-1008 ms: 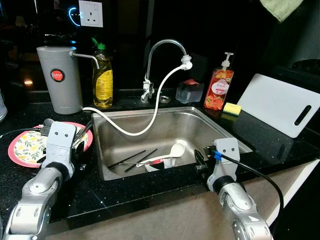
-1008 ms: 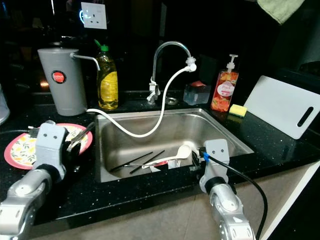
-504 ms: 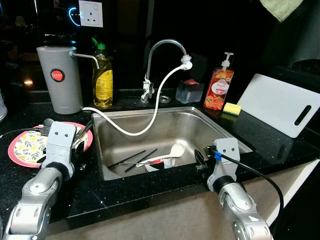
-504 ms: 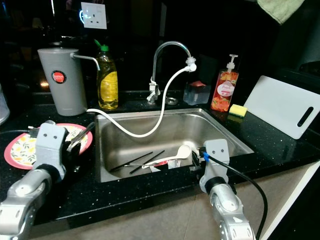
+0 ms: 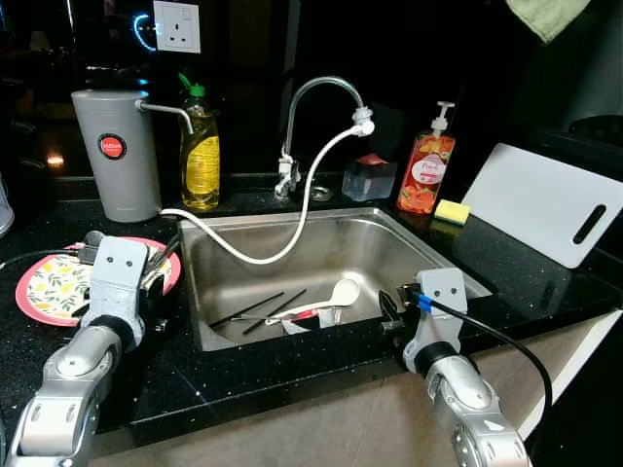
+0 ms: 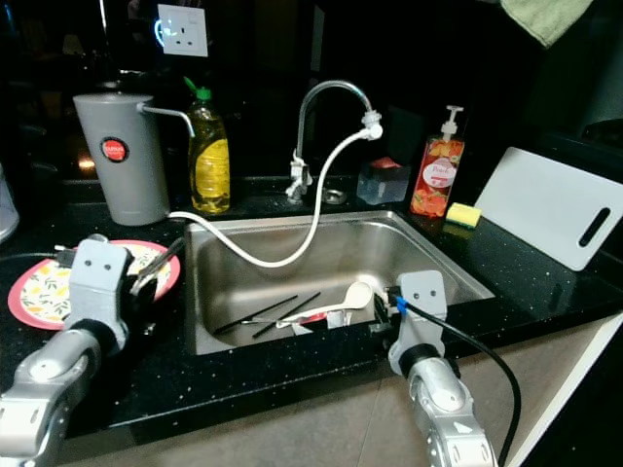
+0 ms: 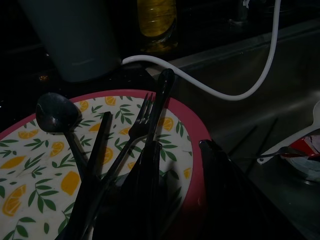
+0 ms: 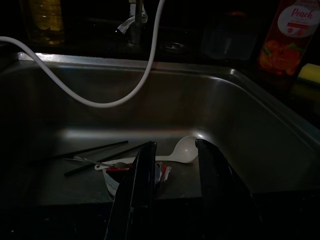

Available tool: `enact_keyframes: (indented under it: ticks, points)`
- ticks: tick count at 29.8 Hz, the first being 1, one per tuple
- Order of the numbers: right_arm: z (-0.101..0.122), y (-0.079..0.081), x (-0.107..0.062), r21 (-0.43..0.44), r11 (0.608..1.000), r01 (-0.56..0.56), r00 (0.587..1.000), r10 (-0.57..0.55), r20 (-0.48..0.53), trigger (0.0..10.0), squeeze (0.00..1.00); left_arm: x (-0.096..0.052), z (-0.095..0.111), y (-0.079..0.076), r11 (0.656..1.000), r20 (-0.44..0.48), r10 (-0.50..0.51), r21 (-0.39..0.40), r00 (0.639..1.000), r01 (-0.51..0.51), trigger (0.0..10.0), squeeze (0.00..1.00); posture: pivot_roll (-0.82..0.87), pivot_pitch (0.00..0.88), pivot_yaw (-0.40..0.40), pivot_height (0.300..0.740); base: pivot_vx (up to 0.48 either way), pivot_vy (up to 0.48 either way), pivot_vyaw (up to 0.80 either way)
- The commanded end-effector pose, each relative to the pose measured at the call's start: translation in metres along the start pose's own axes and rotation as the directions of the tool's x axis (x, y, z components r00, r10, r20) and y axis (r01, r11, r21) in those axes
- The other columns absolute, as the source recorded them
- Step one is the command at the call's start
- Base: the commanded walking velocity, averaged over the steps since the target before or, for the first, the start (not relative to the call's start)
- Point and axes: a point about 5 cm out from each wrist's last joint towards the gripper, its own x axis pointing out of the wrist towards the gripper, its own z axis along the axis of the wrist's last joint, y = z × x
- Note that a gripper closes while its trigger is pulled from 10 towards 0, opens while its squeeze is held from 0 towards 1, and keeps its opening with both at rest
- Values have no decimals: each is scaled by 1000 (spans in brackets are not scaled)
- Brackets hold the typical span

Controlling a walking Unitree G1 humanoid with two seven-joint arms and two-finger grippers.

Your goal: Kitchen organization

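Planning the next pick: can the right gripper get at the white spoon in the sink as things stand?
Probably yes. The right gripper hangs open at the sink's front edge, aimed at the white spoon, with nothing between them; the red-and-white packet, black chopsticks and a small metal utensil lie beside it.

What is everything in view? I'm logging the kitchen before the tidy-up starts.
Sink: one, steel, centre counter.
Chopsticks: black, sink floor.
Spoon: one, white, sink floor.
Plate: one, pink-rimmed, left of sink, holding dark cutlery.
Hose: one, white, faucet to canister.
Canister: one, grey, back left.
Dish soap: one, yellow.
Hand soap: one, orange.
Sponge: one, yellow.
Cutting board: one, white, right.
Left claw: over plate.
Right claw: open, sink's front edge.
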Motion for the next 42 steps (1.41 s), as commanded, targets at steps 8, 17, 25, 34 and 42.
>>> enact_keyframes:
  ticks: [8,17,25,34,42]
  points:
    - [0,-2,2,-1,1000,1,1000,-1,-8,10000,0,1,0,-5,1000,11,-6,-6,1000,6,10000,0,-11,0,-112,740,0,0,0]
    - [1,-3,3,-6,1000,1,1000,-1,-4,10000,0,1,0,-6,1000,13,-7,-8,1000,7,10000,0,-14,0,-113,740,0,0,0]
    - [1,-3,3,-7,1000,2,1000,-2,-3,10000,0,2,0,-7,1000,14,-11,-11,1000,11,10000,0,-18,0,-112,740,0,0,0]
    - [1,-3,2,-5,1000,1,1000,-1,-5,10000,0,2,0,-7,1000,17,-11,-14,1000,11,10000,0,-18,0,-113,740,0,0,0]
    - [1,-3,2,-4,1000,5,1000,-5,-6,10000,0,2,0,-7,1000,18,-11,-14,1000,11,10000,0,-19,0,-111,740,0,0,0]
